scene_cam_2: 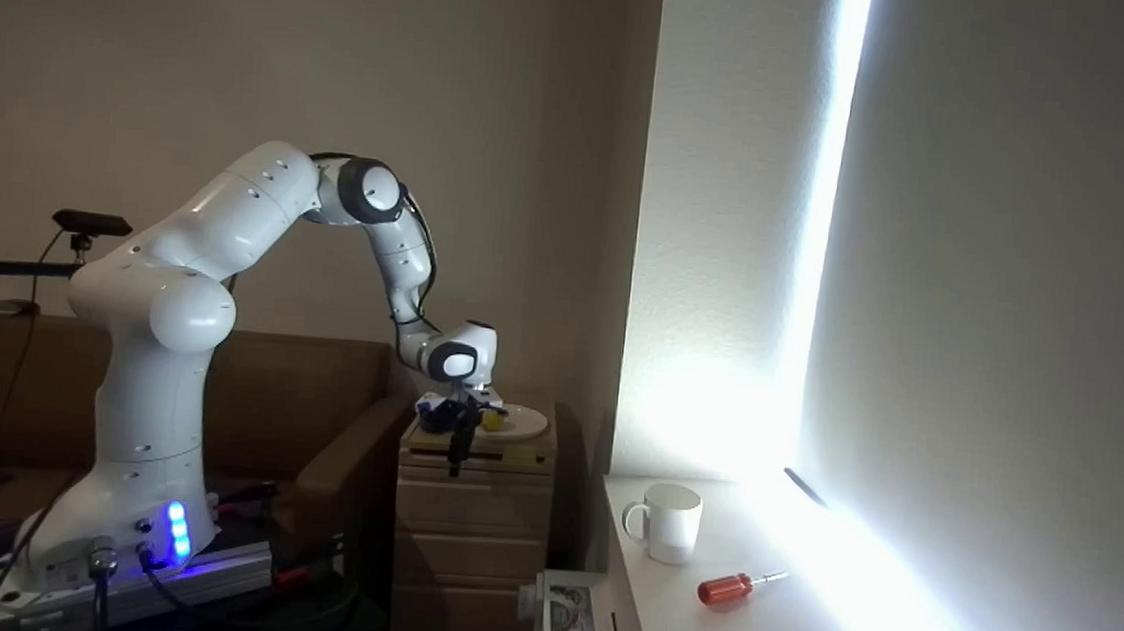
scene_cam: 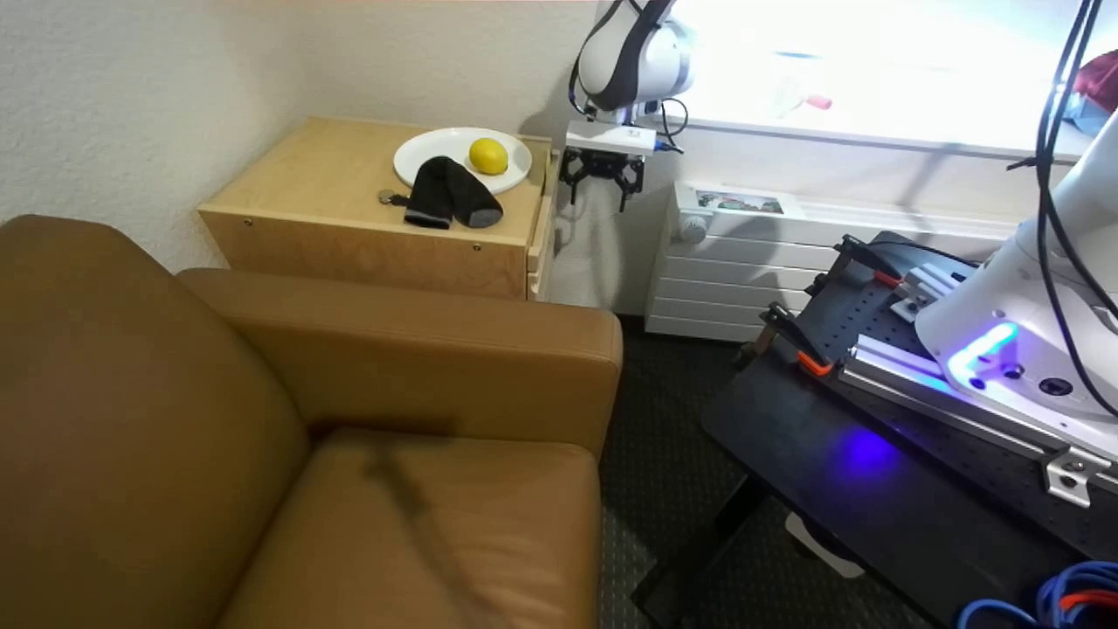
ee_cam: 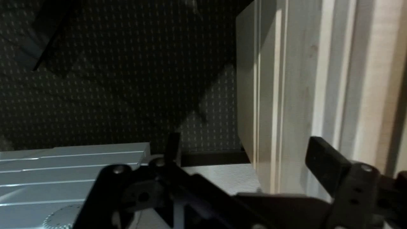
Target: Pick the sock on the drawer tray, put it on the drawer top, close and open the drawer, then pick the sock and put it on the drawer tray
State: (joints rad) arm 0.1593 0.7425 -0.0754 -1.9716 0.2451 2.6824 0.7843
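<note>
The black sock (scene_cam: 450, 188) lies folded on the drawer top (scene_cam: 327, 175), partly over the rim of a white plate. Along the cabinet's front, the light-wood drawer (scene_cam: 541, 231) sits partly pulled out from the body, and part of the drawer tray shows. My gripper (scene_cam: 598, 199) hangs out in front of that drawer, apart from the sock and pointing down. In the wrist view, its fingers (ee_cam: 327, 162) stand wide apart, with carpet, wall and the cabinet's drawer fronts (ee_cam: 295, 95) showing behind the gap. Nothing is held.
On the white plate (scene_cam: 417, 162) rests a yellow fruit (scene_cam: 488, 156). The brown couch arm (scene_cam: 419, 341) runs beside the cabinet. A white radiator (scene_cam: 742, 271) stands near the gripper, under a sill bearing a mug (scene_cam_2: 673, 525) and a red screwdriver (scene_cam_2: 725, 590).
</note>
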